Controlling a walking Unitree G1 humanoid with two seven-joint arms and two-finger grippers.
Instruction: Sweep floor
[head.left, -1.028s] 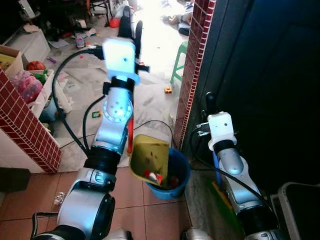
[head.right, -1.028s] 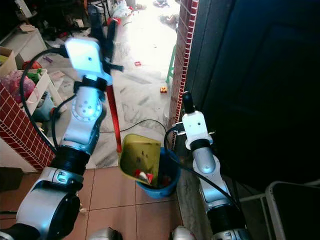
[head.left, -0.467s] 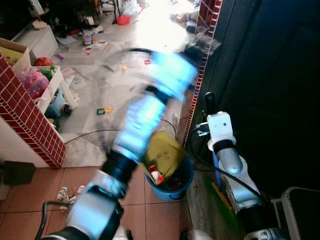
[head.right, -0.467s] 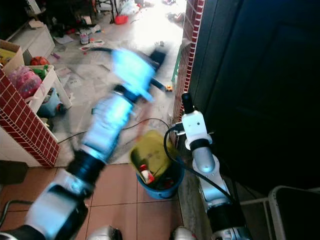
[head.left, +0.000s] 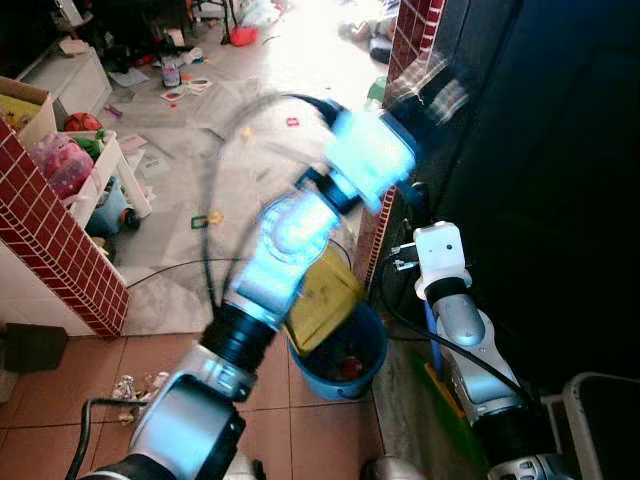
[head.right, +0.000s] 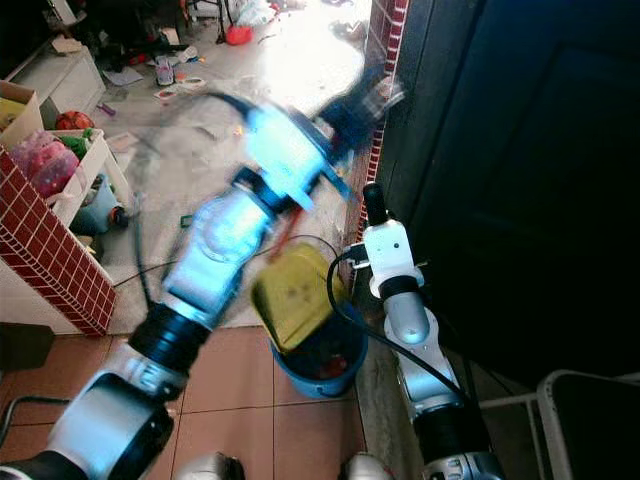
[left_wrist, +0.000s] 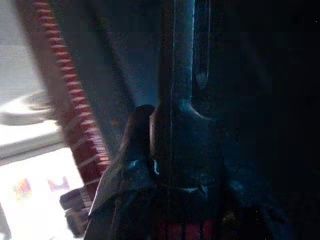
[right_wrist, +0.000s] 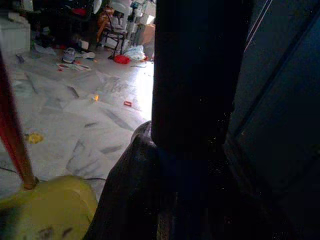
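Left gripper (head.left: 435, 90) is motion-blurred, up at 1 o'clock by the brick pillar (head.left: 405, 40); can't tell finger spread or whether it grips anything. Yellow dustpan (head.left: 322, 295) tilts over the blue bucket (head.left: 352, 352), trash inside. Right gripper (head.left: 418, 203) raised near the dark door; finger state unreadable.

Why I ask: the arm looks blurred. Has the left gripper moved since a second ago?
Yes. The left gripper has swung toward the robot's right, from over the open floor to the red brick pillar, tipping the yellow dustpan over the blue bucket.
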